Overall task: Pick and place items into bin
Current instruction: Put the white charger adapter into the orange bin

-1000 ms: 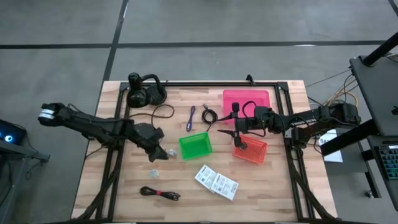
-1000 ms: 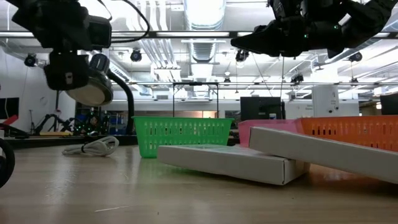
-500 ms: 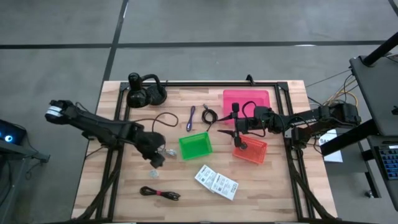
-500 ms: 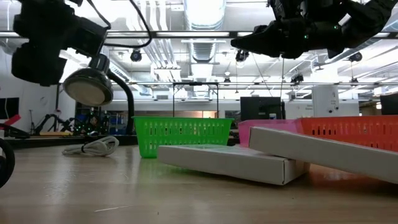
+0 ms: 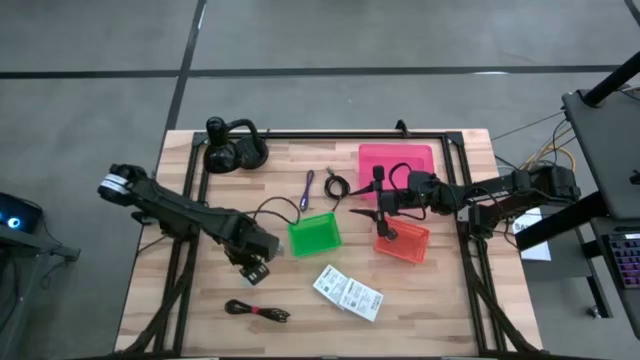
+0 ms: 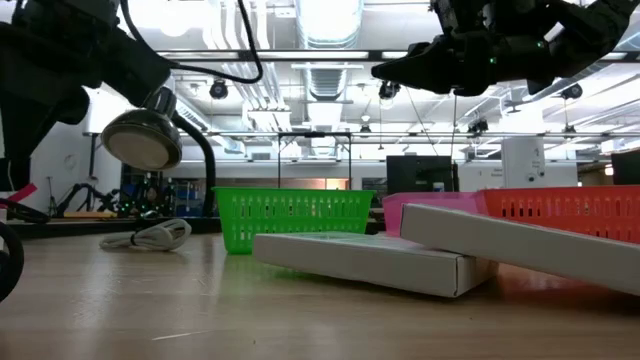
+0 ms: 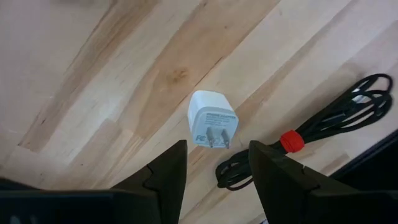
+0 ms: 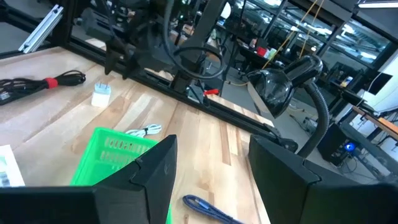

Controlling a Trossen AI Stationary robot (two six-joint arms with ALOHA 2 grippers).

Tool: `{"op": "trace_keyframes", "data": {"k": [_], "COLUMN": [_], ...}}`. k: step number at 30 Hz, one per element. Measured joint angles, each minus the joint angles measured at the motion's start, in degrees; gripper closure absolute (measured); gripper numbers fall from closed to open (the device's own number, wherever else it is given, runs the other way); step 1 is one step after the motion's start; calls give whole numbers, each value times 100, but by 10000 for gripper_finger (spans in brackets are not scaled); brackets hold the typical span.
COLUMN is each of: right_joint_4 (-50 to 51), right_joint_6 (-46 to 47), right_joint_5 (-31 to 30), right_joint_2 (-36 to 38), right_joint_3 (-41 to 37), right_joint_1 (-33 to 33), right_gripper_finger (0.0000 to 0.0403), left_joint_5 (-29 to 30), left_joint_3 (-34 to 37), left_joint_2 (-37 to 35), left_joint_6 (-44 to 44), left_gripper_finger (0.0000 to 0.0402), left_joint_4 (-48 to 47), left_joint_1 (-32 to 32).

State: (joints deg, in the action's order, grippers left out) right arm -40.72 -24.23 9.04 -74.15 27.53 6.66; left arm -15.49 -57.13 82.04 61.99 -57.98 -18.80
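Observation:
My left gripper (image 7: 216, 155) is open and points down over a small white charger plug (image 7: 212, 121), which stands prongs up on the wood with one finger on either side and no touch. In the high view this gripper (image 5: 258, 268) is left of the green bin (image 5: 314, 235). A black cable with a red tie (image 7: 311, 137) lies just on the near side of the plug, near the table's near edge (image 5: 257, 311). Two white packets (image 5: 347, 292) lie flat below the green bin. My right gripper (image 5: 378, 216) hangs open in the air between the green and orange bins.
A pink bin (image 5: 397, 160) sits at the far right and an orange bin (image 5: 402, 240) under my right arm. A purple cable (image 5: 308, 188) and a black cable (image 5: 337, 184) lie beyond the green bin. A black desk lamp sits at the far left corner.
My left arm has swung toward the table's near edge, carrying its gripper from beside the green bin's left side to directly over the white plug. My right arm has kept still.

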Motion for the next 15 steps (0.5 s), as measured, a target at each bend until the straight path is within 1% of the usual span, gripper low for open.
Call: {"op": "trace_keyframes", "data": {"k": [4, 11, 15], "right_joint_4": [6, 21, 23], "right_joint_6": [-20, -44, -44], "right_joint_5": [0, 0, 0], "right_joint_2": [0, 0, 0], "right_joint_3": [-1, -2, 0], "right_joint_1": [0, 0, 0], "right_gripper_finger": [216, 216, 216], "left_joint_5": [145, 650, 673], "left_joint_3": [-195, -429, -442], "left_joint_2": [230, 547, 692], "left_joint_6": [-87, -69, 113], "left_gripper_finger": [244, 244, 244], "left_joint_4": [-10, -228, -272], "left_joint_1": [-185, -490, -606]}}
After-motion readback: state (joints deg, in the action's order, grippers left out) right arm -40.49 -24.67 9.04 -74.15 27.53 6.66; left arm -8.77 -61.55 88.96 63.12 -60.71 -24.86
